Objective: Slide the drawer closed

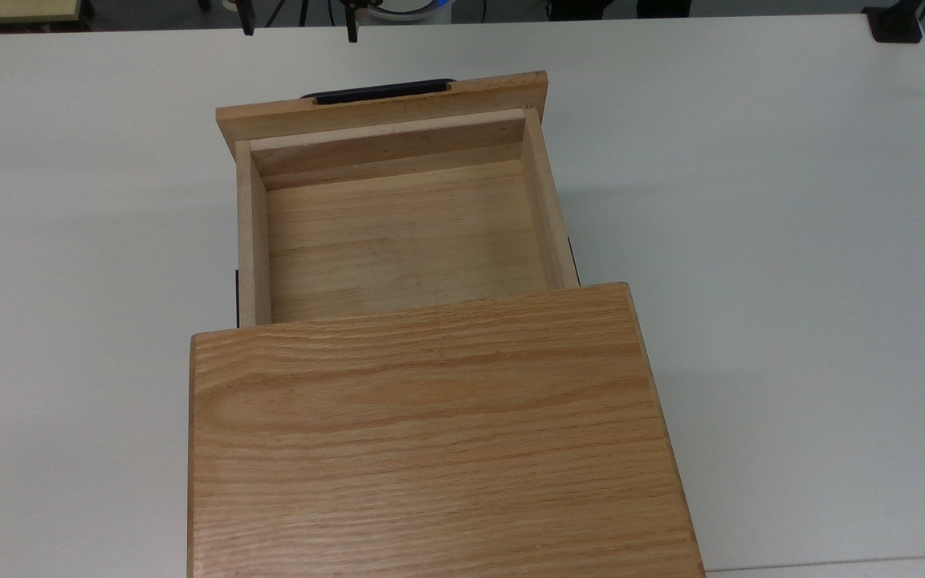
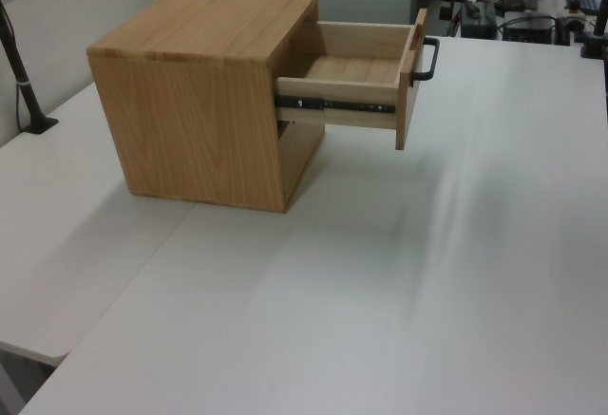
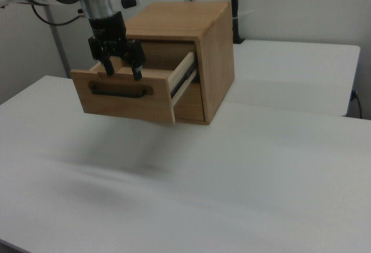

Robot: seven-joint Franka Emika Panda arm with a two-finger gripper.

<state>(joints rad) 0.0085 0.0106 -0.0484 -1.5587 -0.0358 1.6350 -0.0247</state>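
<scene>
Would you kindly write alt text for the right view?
An oak cabinet on a white table has its drawer pulled out. The open gripper hangs just above the front panel and its black handle.

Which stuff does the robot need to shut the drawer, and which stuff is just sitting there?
Needed:
drawer
handle
cabinet
claw

Just there:
table
black stands at the far edge

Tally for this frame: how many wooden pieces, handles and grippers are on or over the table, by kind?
Oak cabinet: 1
Drawer, pulled out and empty: 1
Black bar handle: 1
Gripper, fingers apart, in front of the drawer front: 1
Total: 4
</scene>
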